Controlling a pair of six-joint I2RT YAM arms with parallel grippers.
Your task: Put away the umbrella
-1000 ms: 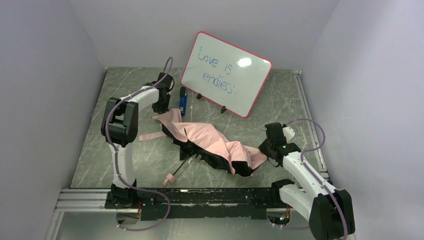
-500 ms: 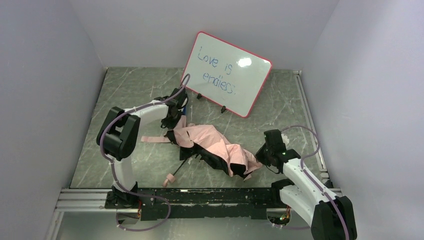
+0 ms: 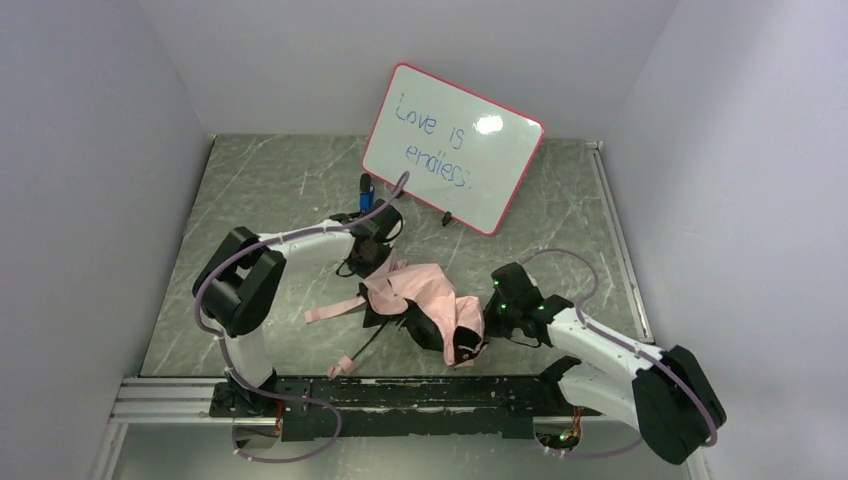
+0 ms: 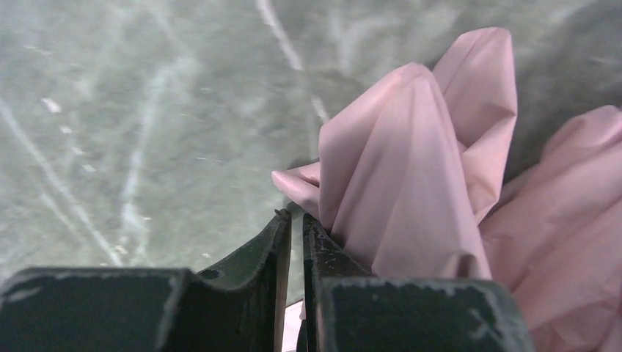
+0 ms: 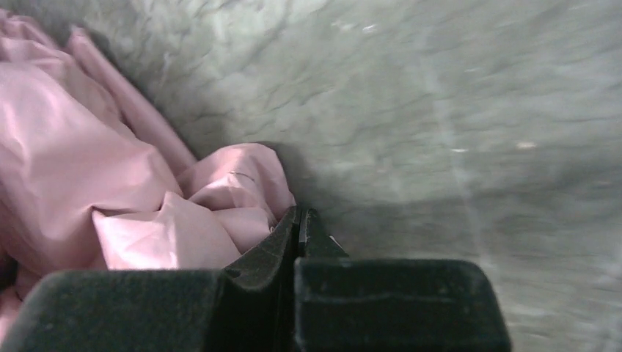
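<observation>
We note a red-framed whiteboard [image 3: 452, 148] at 12 o'clock of the crumpled pale pink fabric umbrella [image 3: 430, 295], which lies on the grey marbled table [image 3: 270, 190], and a small blue object [image 3: 365, 186] at 11. The left gripper [image 4: 293, 218] pinches its fabric at 10 o'clock. The right gripper [image 5: 298, 214], clenched, touches fabric at 3 o'clock.

Umbrella [image 3: 425, 295]: thin pink cloth, creased, faint satin sheen, with dark matt parts under it. Table [image 3: 270, 190]: grey-green marbled top, smooth, low sheen. Whiteboard [image 3: 455, 145]: glossy white face with a glare spot, red frame. Left gripper [image 4: 295, 216] and right gripper [image 5: 301, 211]: matt black, with scuffed pale edges on the left one.
</observation>
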